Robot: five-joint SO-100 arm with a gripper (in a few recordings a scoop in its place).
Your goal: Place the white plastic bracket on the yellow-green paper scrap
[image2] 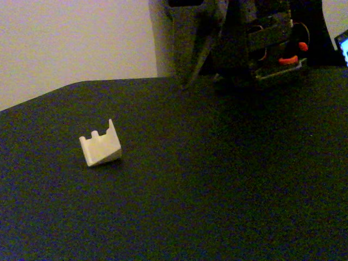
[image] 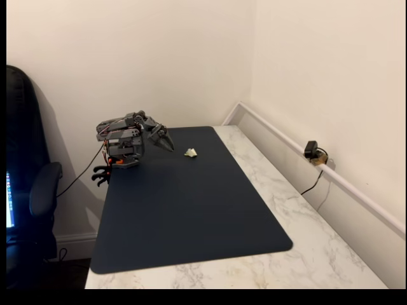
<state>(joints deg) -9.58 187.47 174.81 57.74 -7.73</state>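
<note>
The white plastic bracket (image: 191, 152) (image2: 100, 147) lies on the dark mat (image: 191, 210) near its far edge, a small blocky piece with ridges on top. My arm is folded at the mat's back left corner in a fixed view. Its gripper (image: 168, 143) (image2: 191, 73) points down toward the mat, a short way left of the bracket in that view and apart from it. The jaws look shut with nothing between them. The yellow-green paper scrap is hidden from me.
The mat (image2: 217, 190) covers most of a white marble table (image: 299, 210). A small camera (image: 311, 151) with a cable sits by the right wall rail. A dark office chair (image: 25, 190) stands left of the table.
</note>
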